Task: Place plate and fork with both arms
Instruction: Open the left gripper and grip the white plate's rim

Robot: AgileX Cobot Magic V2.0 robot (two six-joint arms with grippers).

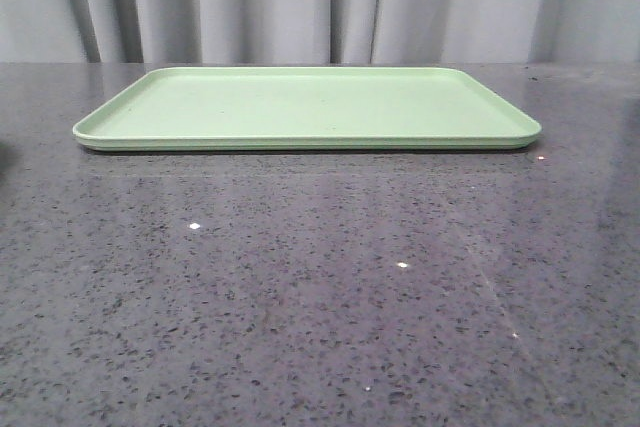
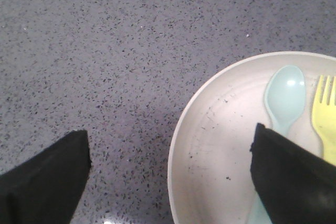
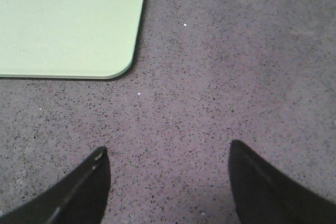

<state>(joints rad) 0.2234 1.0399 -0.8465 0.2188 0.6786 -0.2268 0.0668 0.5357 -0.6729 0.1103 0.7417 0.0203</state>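
In the left wrist view the cream-white speckled plate [image 2: 220,145] lies on the grey stone table, holding a yellow fork [image 2: 325,114] and a pale blue spoon [image 2: 285,97] side by side. My left gripper [image 2: 170,148] is open and straddles the plate's rim, one finger over the bare table, the other over the dish near the spoon's handle. My right gripper [image 3: 168,153] is open above bare table, with nothing between its fingers. Neither arm nor the plate shows in the front view.
A flat light-green tray [image 1: 300,107] lies at the back of the table in the front view; its corner [image 3: 68,24] shows ahead of my right gripper. A grey curtain hangs behind the table.
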